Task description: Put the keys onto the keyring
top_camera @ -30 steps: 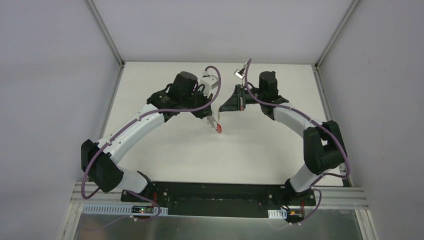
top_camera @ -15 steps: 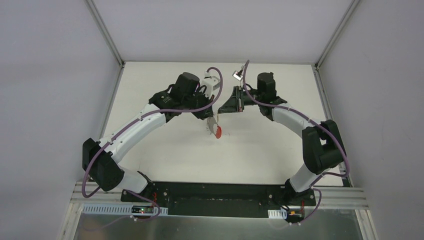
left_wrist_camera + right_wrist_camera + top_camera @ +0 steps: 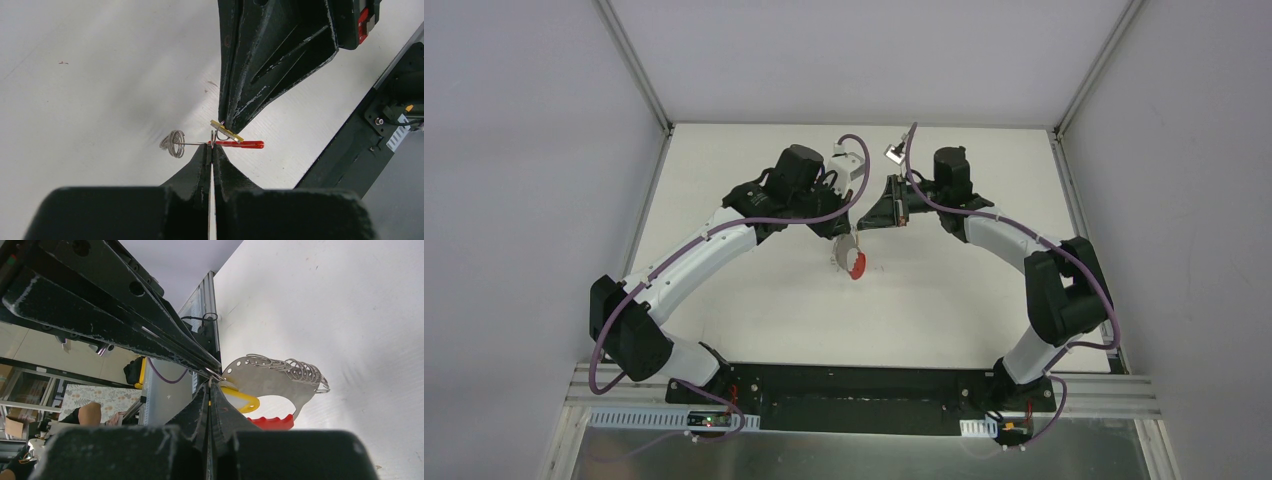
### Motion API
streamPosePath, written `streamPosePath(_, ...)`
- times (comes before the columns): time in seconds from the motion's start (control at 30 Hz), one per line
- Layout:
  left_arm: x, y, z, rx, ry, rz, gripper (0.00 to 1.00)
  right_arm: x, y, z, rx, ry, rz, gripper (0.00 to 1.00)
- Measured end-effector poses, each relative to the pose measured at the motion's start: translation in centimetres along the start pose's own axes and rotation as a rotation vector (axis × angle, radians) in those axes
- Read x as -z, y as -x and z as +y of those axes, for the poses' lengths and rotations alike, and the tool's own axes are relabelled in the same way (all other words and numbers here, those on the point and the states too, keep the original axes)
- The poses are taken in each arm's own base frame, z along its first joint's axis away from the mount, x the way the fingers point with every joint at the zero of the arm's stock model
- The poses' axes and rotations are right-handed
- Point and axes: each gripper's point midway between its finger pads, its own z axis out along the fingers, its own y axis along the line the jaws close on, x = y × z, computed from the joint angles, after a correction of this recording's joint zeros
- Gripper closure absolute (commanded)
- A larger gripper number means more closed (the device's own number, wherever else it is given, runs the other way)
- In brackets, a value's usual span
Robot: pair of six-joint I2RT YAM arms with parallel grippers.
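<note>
**Entry: bunch of keys, held between two grippers above the table**

We list the keys (image 3: 272,379) as a fan of thin grey metal. Wire loops crowd along its upper edge and a red curved band (image 3: 272,423) runs along its lower edge. In the top view the bunch hangs near the middle of the white table (image 3: 754,290), between the two arms and lifted off the surface.

Left gripper (image 3: 210,148): we find its fingers pressed together on the grey metal. The metal shows edge-on as a thin line running crosswise at their tips. From the right wrist view its tips pinch the corner of the fan nearest that camera.

Right gripper (image 3: 209,389): we find its fingers drawn together too. A yellow loop (image 3: 241,400) comes out right at their tips, and a streak of yellow shows in the slit, so we enter it as clamped on that loop.

Relation: we note that the two sets of tips meet at an angle, just beside each other. The yellow loop lies against the grey fan just above the red band. We cannot tell how the loop joins the bunch.
</note>
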Motion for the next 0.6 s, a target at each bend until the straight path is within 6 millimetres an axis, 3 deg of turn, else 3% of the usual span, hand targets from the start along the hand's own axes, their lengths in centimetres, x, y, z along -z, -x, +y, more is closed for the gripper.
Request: streamPosePath(0.6,-0.01,-0.03,0.01,-0.001,0.000,0.001,1.00,-0.09,-0.14,-0.56,-0.002,-0.025,-0.002,1.00)
